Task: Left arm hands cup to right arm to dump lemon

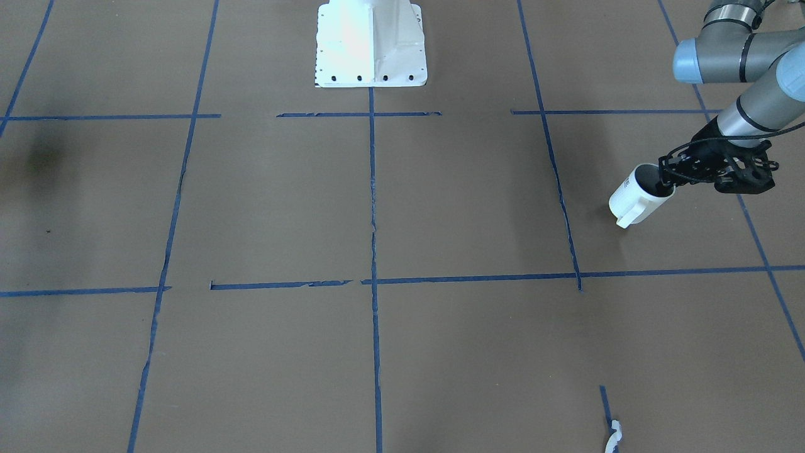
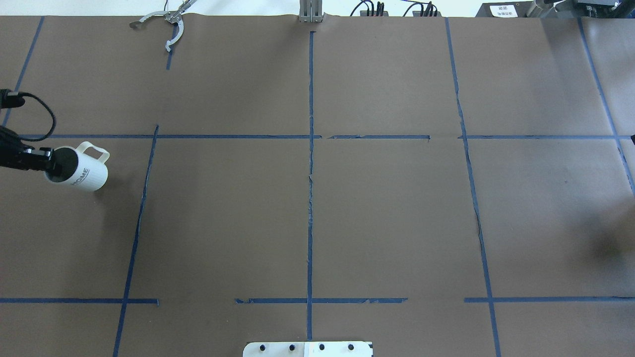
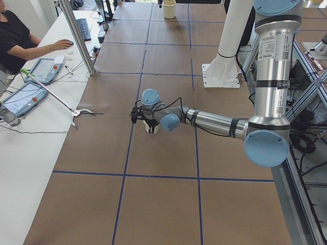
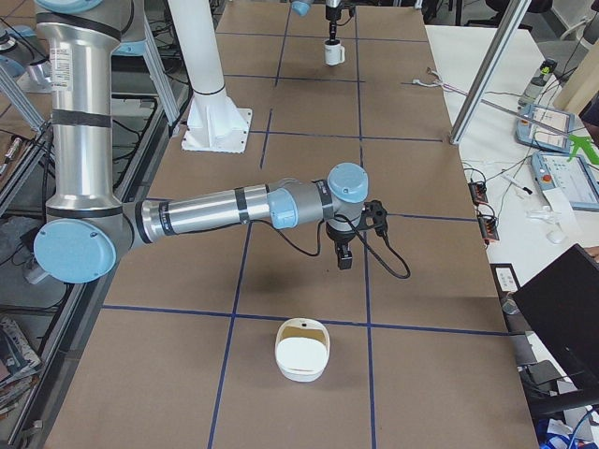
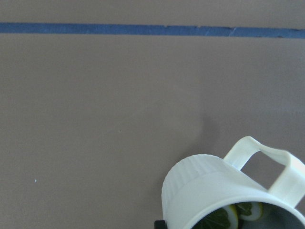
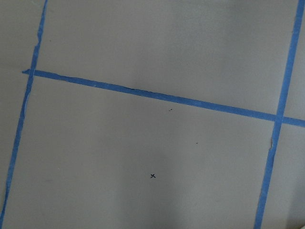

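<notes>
The white base plate of the robot pedestal sits at the near edge of the desk, whose brown covering is divided into squares by blue tape lines. Farther in, at the desk's left end, the left arm reaches out low. Its end effector pinches the rim of the cup, with one finger inside the mouth. The cup is a white ribbed mug; dark lettering on its side reads "HOME", and its squarish handle points toward the far edge. Whether its base touches the desk cannot be determined. The left wrist view shows the lemon inside the cup as yellow-green pieces. At the opposite end, the right arm has its end effector pointing straight down over bare desk, well apart from the cup. Whether its fingers are spread or pressed together cannot be determined. A cream open-topped container stands on the desk near it. Printed labels on the left arm's upright tube are too small to read. A grey reacher tool lies at the far edge. Beyond it, a person sits at a white side desk with two screen pendants.
</notes>
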Motion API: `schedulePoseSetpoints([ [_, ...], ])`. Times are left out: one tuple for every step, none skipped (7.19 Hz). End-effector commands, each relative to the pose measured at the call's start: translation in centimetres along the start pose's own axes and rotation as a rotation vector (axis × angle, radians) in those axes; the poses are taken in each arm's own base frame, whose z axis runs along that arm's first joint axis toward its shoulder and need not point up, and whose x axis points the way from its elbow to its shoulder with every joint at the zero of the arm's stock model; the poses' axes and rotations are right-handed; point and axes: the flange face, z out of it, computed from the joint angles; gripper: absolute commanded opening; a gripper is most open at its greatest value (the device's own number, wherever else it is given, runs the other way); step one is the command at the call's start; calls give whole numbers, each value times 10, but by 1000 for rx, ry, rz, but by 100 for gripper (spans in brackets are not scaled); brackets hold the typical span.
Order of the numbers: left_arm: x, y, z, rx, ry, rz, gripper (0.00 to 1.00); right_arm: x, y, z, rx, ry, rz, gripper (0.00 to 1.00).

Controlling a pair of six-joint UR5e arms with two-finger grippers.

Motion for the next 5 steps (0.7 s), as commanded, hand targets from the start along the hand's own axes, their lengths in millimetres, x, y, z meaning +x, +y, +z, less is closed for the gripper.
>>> schedulePoseSetpoints([
  [113, -49, -44, 24, 30, -162, 0, -63, -12, 18, 109, -53, 94, 100],
  [178, -57, -63, -1, 25, -222, 0, -108, -14, 44, 192, -54, 97, 100],
  [225, -48, -73, -37, 6, -227, 0, -152, -16, 67, 260, -69, 108, 100],
  [263, -44, -77, -39, -14, -310, 0, -201, -27, 74, 320, -115, 125, 100],
  [307, -34, -73, -14, -14, -425, 0, -234, -40, 69, 351, -157, 134, 100],
])
